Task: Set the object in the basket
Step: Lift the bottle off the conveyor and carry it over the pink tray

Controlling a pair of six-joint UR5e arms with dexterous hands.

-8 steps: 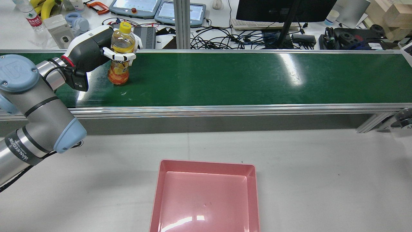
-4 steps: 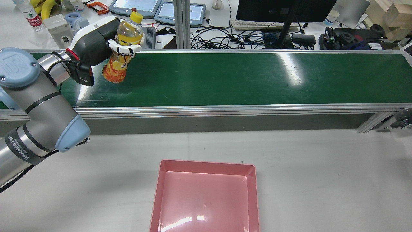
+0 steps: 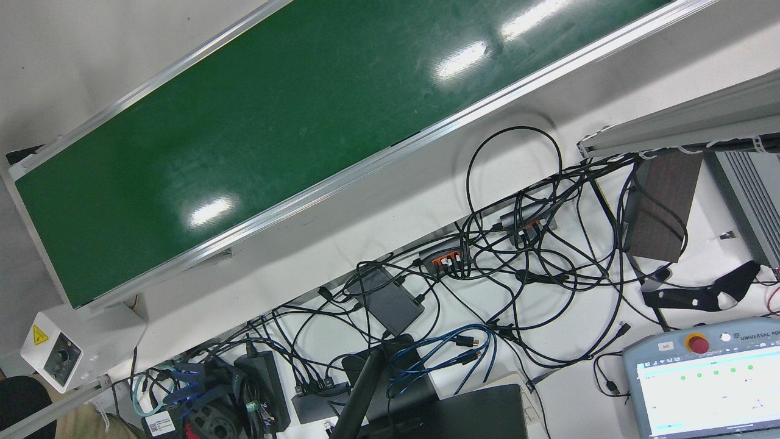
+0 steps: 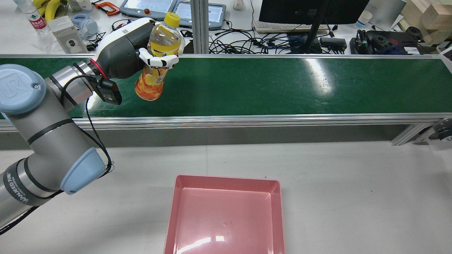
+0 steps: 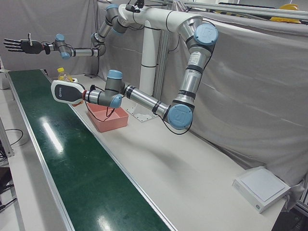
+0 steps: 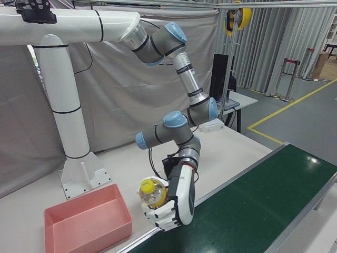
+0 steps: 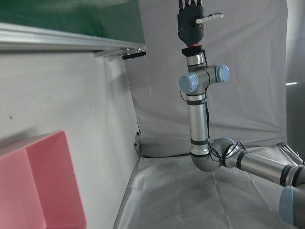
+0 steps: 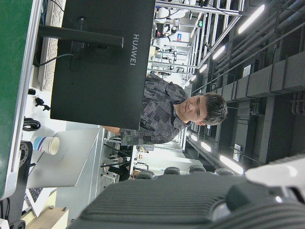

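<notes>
My left hand (image 4: 123, 53) is shut on a clear bottle of orange drink with a yellow cap (image 4: 155, 60). It holds the bottle tilted, off the green conveyor belt (image 4: 282, 84), above the belt's left part. The pink basket (image 4: 227, 179) lies on the white table nearer the robot, below and right of the hand. The right-front view shows the hand (image 6: 176, 208) around the bottle (image 6: 152, 192) beside the basket (image 6: 89, 237). My right hand (image 5: 21, 45) is raised high with its fingers spread and holds nothing; it also shows in the left hand view (image 7: 190, 19).
The belt's aluminium rail (image 4: 247, 120) runs between the bottle and the basket. Behind the belt is a cluttered desk with a monitor (image 4: 310, 10), tablets (image 4: 148, 7) and cables (image 4: 247, 42). White table (image 4: 353, 197) surrounds the basket.
My left hand has lifted the bottle off the belt, tilted it, and carried it to the right and toward the belt's near edge.
</notes>
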